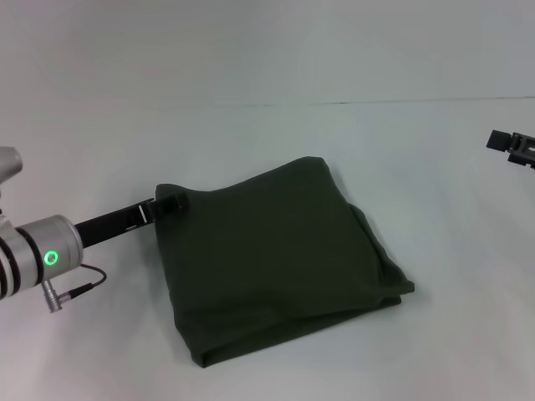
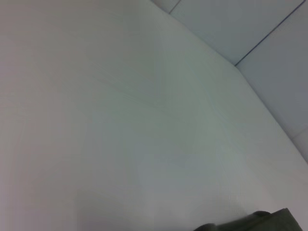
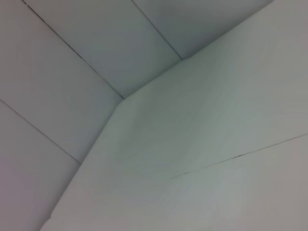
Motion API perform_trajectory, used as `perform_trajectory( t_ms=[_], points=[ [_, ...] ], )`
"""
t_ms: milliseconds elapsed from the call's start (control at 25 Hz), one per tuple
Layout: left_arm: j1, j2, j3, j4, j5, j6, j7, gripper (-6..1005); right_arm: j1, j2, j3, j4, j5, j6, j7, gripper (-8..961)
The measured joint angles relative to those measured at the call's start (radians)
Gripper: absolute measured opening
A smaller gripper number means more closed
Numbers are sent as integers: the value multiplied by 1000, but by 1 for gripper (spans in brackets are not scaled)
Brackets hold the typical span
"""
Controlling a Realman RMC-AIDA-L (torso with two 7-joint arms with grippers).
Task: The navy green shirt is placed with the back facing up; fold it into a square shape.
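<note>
Head view: folded navy green shirt (image 1: 276, 259), left gripper (image 1: 171, 202) at its far-left corner.

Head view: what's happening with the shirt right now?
The navy green shirt lies on the white table, already folded into a rough, squarish bundle, plain side up. The left gripper is at the bundle's far left corner, touching the cloth. The right gripper is held well off to the right, away from the shirt.

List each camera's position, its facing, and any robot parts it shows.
Head view: high, angled down at the folded navy green shirt on the white table; left gripper at its corner, right gripper off aside.
Left wrist view: low over the table; no robot parts; shirt edge shared with head.
Right wrist view: table and the grey panelled surface beyond its edge.
</note>
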Motion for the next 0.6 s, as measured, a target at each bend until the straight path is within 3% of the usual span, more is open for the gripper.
perform_trajectory(
  t_ms=[120, 600],
  points=[
    [-6, 0, 10, -2, 0, -2, -5, 702, 2, 0, 0, 0, -1, 0, 0, 920],
    [-20, 6, 11, 0, -6, -7, -36, 227, 2, 6, -3, 0, -2, 0, -7, 919]
  ],
)
